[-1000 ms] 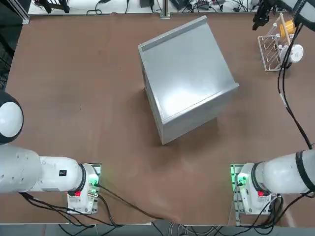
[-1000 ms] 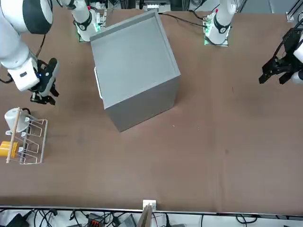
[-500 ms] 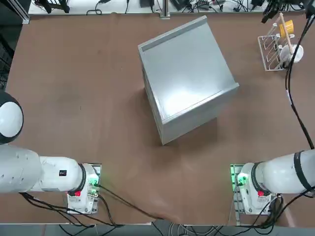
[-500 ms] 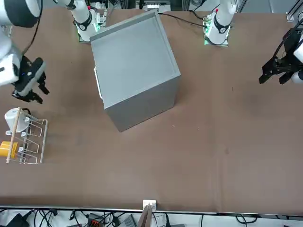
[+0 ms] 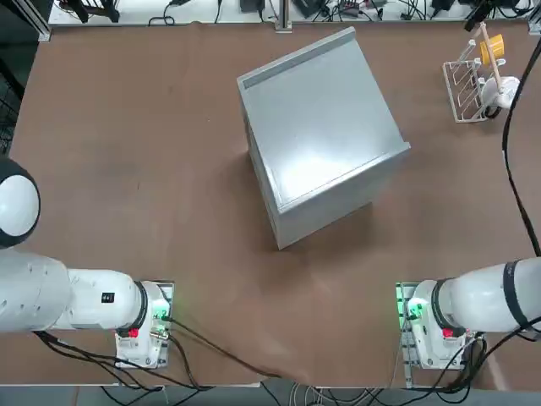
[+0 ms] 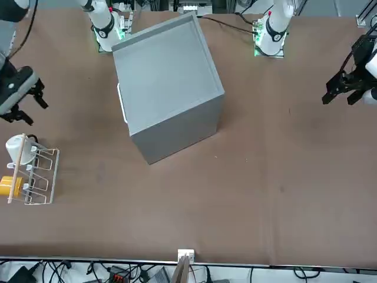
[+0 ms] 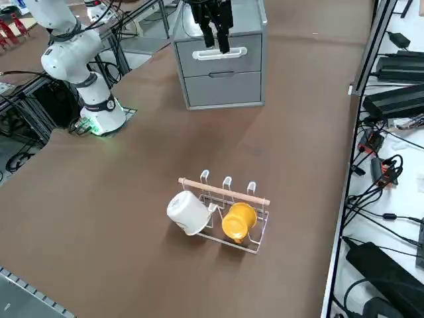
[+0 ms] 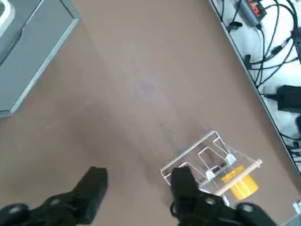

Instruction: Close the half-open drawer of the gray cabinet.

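Note:
The gray cabinet (image 5: 317,135) (image 6: 168,82) stands turned at an angle in the middle of the table. Its face in the right side view carries two drawer fronts. The upper drawer (image 7: 246,61) has a white handle (image 7: 218,53) (image 6: 119,103). Both fronts lie flush with the cabinet face (image 7: 222,89). My right gripper (image 6: 26,109) (image 7: 217,45) (image 8: 138,188) hangs open and empty above the table, off the cabinet's handle side. It touches nothing. A corner of the cabinet (image 8: 28,42) also shows in the wrist view.
A white wire rack (image 5: 478,76) (image 6: 32,171) (image 7: 222,212) (image 8: 211,165) holds a white mug (image 7: 187,212) and a yellow mug (image 7: 238,222), close to my gripper by the table's right edge. Cables and power bricks (image 7: 391,99) lie beyond that edge.
My right gripper has moved away from the cabinet toward the table's right edge, and its fingers now stand wider apart. The cabinet and rack have not moved.

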